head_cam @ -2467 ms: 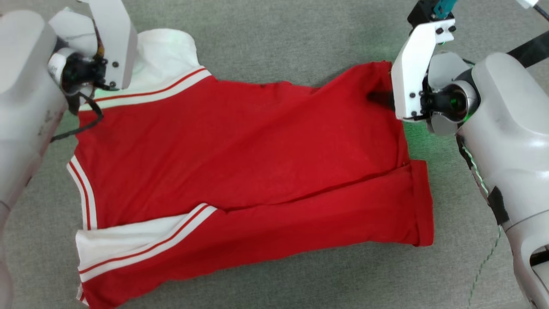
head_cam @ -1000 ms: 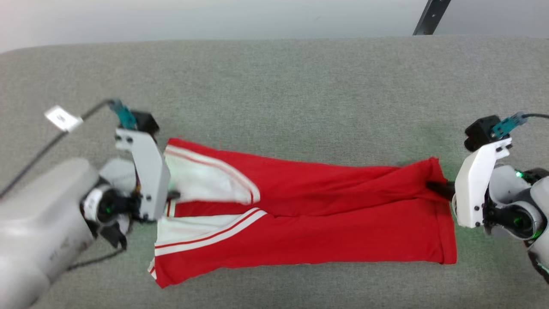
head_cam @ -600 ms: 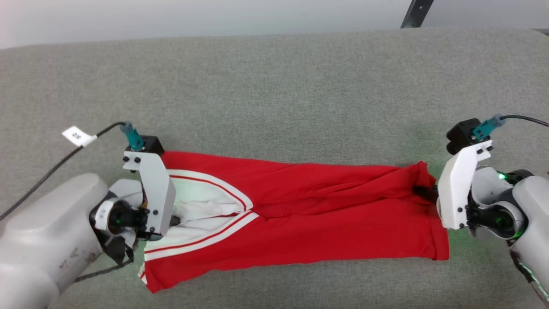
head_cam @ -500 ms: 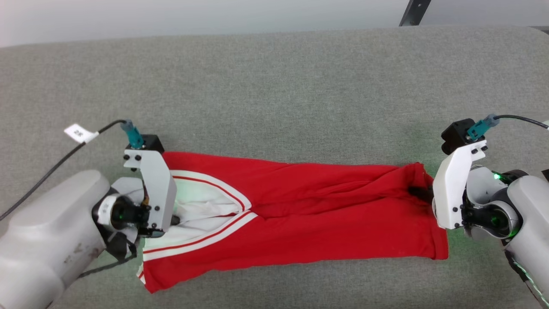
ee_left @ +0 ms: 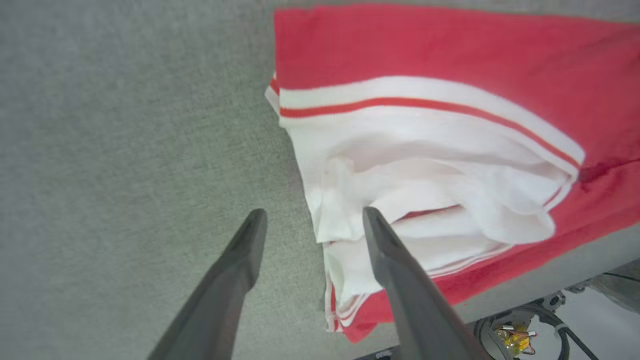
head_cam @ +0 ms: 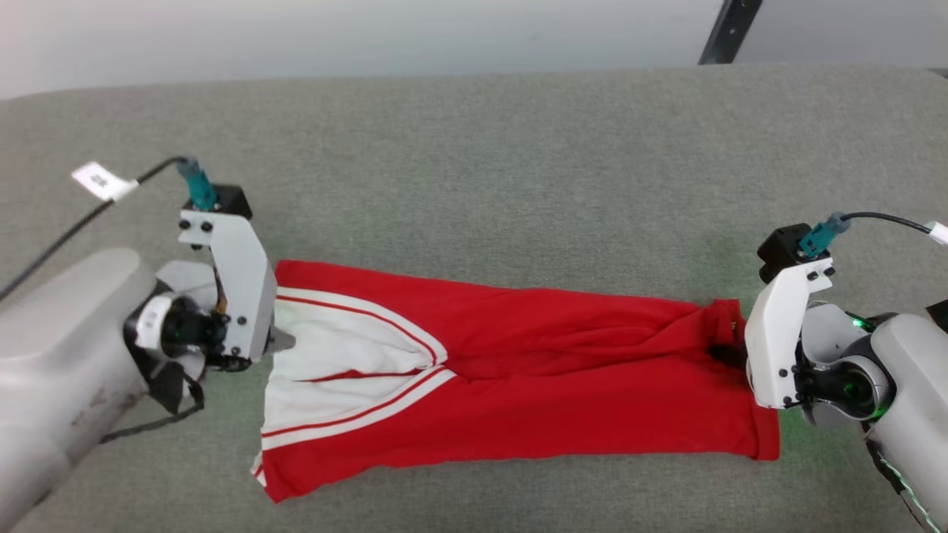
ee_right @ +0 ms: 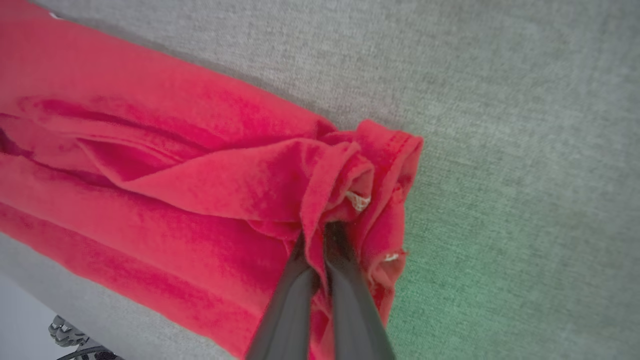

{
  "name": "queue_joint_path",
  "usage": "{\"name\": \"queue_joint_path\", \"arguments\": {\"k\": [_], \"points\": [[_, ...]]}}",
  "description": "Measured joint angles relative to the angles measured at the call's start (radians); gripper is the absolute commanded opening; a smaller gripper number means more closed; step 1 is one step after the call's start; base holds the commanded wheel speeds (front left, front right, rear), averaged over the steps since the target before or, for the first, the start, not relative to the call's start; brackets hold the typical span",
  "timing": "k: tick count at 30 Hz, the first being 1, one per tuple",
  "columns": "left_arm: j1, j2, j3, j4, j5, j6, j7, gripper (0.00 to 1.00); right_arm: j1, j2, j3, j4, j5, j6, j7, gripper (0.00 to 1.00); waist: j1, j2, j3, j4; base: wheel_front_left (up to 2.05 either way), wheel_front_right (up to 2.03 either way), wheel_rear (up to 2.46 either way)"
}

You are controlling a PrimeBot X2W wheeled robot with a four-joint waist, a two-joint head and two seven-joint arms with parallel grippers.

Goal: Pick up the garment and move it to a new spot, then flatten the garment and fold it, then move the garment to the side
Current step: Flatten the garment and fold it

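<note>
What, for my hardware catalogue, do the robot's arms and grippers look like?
Both forearms are pale grey rounded shells. Each wrist carries a white angular bracket topped by a black block with a teal plug and black cable; the left cable bears a white tag. Fingers are long, dark, tapering.

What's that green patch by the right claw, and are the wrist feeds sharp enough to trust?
Head view: green glow on the grey surface beside the right claw, likely its wrist light. Right wrist view: same green cast at lower right; shirt slightly soft. Left wrist view: white sleeve washed out, folds hard to read.
</note>
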Motion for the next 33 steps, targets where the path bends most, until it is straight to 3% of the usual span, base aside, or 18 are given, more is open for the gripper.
{"name": "queue_joint_path", "arguments": {"k": [7, 10, 11, 21, 28, 33], "points": [[0.003, 0.06, 0.031, -0.122, 0.022, 0.04, -0.089, 1.0, 0.022, 0.004, -0.033, 0.05, -0.022, 0.0, 0.051, 0.0, 0.0, 0.0, -0.021, 0.04, 0.0, 0.0, 0.0], [0.04, 0.058, 0.04, -0.156, 0.021, 0.046, -0.143, 1.0, 0.023, 0.022, -0.058, 0.097, -0.04, 0.0, 0.055, 0.48, 0.0, 0.0, -0.026, 0.057, 0.0, 0.0, 0.0], [0.051, 0.058, 0.04, -0.161, 0.021, 0.046, -0.152, 1.0, 0.022, 0.028, -0.064, 0.114, -0.049, 0.0, 0.056, 1.0, 0.0, 0.0, -0.028, 0.062, 0.0, 0.0, 0.0], [0.123, 0.047, 0.058, -0.164, 0.021, 0.026, -0.282, 1.0, -0.012, 0.09, -0.11, 0.204, -0.12, 0.002, 0.064, 1.0, 0.0, 0.0, -0.066, 0.084, 0.0, 0.0, 0.0], [0.207, 0.054, 0.078, -0.171, 0.026, -0.005, -0.422, 1.0, 0.07, 0.026, -0.147, 0.106, -0.114, 0.0, 0.054, 1.0, 0.0, 0.0, -0.134, 0.081, 0.0, 0.0, 0.0], [0.281, 0.072, 0.097, -0.189, 0.026, -0.013, -0.544, 1.0, 0.171, -0.021, -0.197, -0.027, -0.106, 0.0, -0.021, 1.0, 0.0, 0.0, -0.191, 0.076, 0.0, 0.0, 0.0]]}}
